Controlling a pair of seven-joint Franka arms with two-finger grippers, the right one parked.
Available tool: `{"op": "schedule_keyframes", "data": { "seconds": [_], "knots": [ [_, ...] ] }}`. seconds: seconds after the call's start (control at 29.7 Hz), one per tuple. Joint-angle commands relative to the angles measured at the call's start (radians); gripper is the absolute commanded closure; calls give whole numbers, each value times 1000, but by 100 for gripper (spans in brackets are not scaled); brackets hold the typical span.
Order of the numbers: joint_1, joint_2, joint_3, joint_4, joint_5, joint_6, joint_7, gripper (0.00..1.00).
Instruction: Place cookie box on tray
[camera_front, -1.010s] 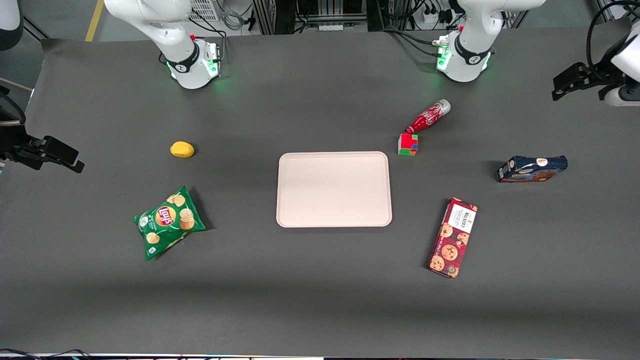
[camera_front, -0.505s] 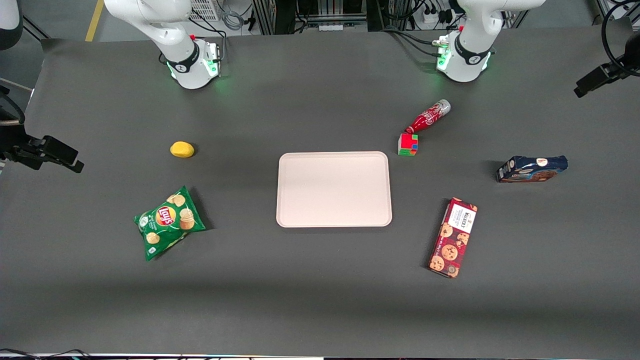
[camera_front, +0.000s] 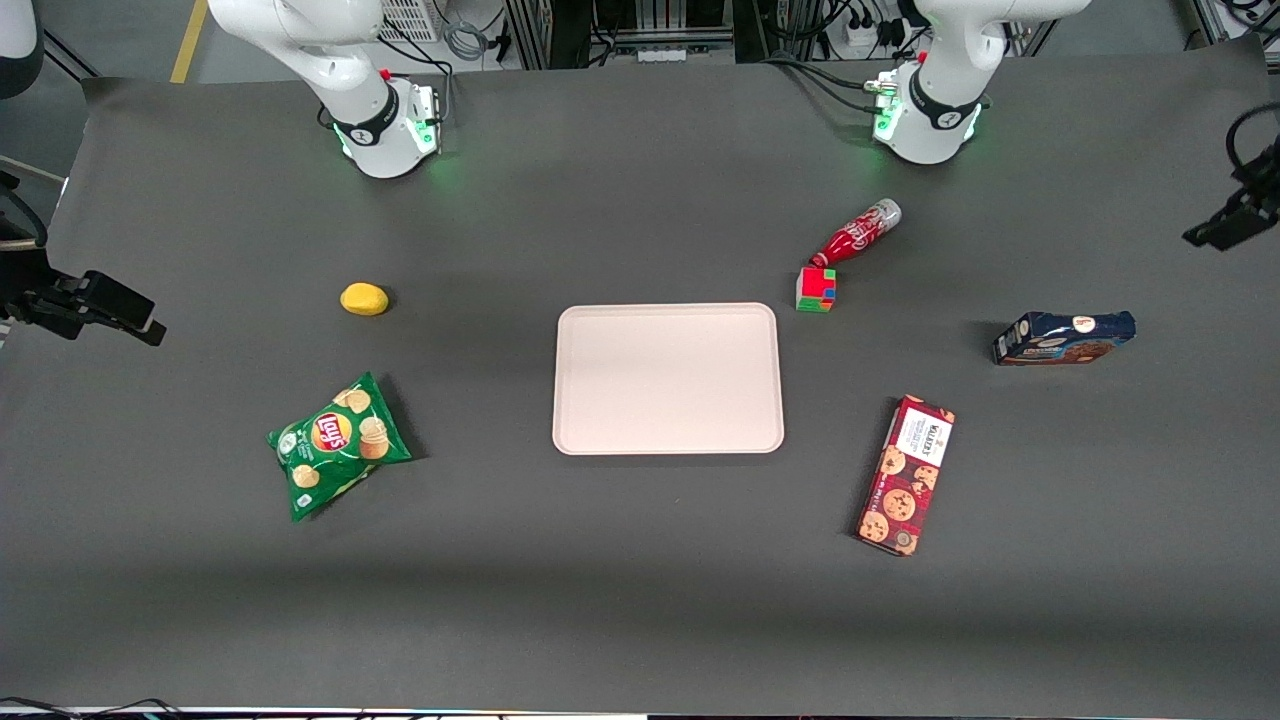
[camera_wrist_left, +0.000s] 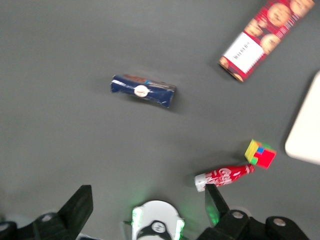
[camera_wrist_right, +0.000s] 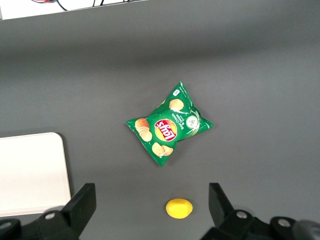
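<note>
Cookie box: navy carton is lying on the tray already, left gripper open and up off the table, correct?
Not quite. The front view shows the cookie box lying on the table, apart from the tray, toward the working arm's end. The rest holds: the left gripper is open and up off the table, holding nothing.

From my seat, the tool (camera_wrist_left: 148, 200) shows only its two finger tips in the wrist view, the rest cut off by the frame. The tray (camera_wrist_left: 306, 131) is cropped to one corner there, and the red box (camera_wrist_left: 260, 36) runs off the edge. Print on the cookie box (camera_front: 1063, 337) is too small to read.
</note>
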Motion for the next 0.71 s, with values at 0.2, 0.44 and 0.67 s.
{"op": "schedule_keyframes", "data": {
  "seconds": [0.2,0.44,0.67],
  "knots": [
    [11,-33,81,-262,13,250,-114,0],
    [26,-41,81,-413,15,402,-161,0],
    [26,-31,81,-600,15,703,-243,0]
  ]
}}
